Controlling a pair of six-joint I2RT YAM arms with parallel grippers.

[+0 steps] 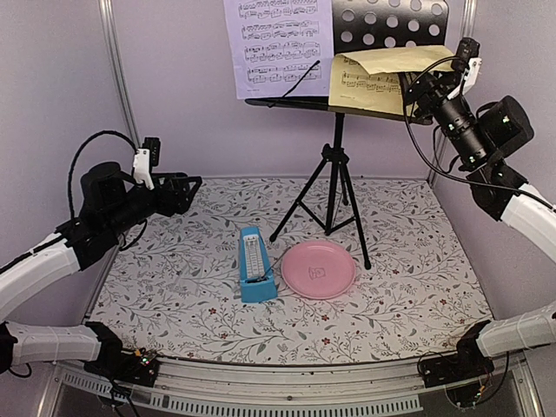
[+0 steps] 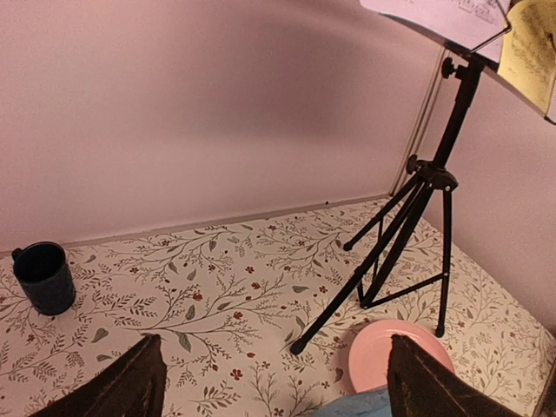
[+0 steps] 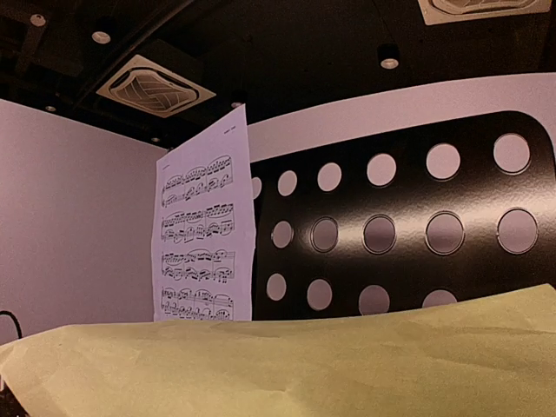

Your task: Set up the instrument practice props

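Black stand, lilac sheet, yellow sheet, blue metronome, seemingly navy cup.

Top view high behind; left wrist low; right wrist close; music stand in all three

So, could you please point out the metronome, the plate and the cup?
metronome (image 1: pixel 254 263), top view, front face.
plate (image 1: pixel 318 269), top view, bare middle.
cup (image 2: pixel 48 282), left wrist view, outer wall.
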